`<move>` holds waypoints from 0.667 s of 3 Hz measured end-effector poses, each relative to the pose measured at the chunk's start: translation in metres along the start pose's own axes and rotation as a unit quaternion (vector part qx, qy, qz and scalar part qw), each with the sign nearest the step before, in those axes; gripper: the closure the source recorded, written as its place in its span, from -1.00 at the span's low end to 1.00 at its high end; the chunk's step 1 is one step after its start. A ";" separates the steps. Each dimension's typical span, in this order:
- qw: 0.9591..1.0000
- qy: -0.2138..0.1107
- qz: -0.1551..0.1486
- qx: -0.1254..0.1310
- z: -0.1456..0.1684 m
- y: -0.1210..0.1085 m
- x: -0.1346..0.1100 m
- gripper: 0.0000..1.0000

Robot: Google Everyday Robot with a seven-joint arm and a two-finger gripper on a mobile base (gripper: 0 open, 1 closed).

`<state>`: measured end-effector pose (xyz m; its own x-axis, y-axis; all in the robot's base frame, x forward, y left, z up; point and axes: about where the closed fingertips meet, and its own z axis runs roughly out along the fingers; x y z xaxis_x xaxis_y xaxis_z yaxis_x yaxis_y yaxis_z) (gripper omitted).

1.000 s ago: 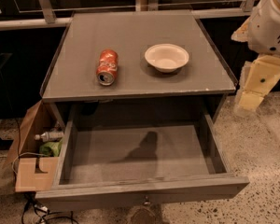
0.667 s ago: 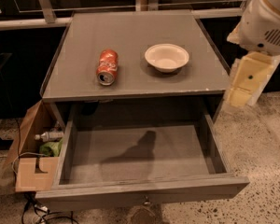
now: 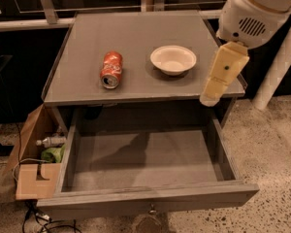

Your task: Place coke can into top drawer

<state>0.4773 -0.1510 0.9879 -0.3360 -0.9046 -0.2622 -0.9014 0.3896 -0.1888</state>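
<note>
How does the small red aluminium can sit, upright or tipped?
Tipped: the coke can lies on its side on the grey cabinet top, silver end showing. The gripper hangs at its right edge.

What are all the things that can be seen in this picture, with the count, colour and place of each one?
coke can: one, red, lying on its side on the left part of the cabinet top
bowl: one, white, upright on the cabinet top, right of the can and apart from it
cabinet: one, grey, centre
top drawer: one, grey, pulled open under the cabinet top, nothing inside
cardboard box: one, brown, on the floor left of the drawer
bottle: one, clear, lying in the box
arm: one, white, upper right
gripper: one, cream, at the cabinet's right front corner, far from the can
</note>
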 end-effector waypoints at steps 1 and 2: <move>1.000 -0.007 -0.008 0.004 -0.001 -0.002 -0.001 -1.00; 0.996 -0.063 -0.059 -0.006 0.002 -0.015 -0.031 -1.00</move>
<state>0.5019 -0.1284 0.9972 -0.1912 -0.9151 -0.3550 -0.9361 0.2788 -0.2145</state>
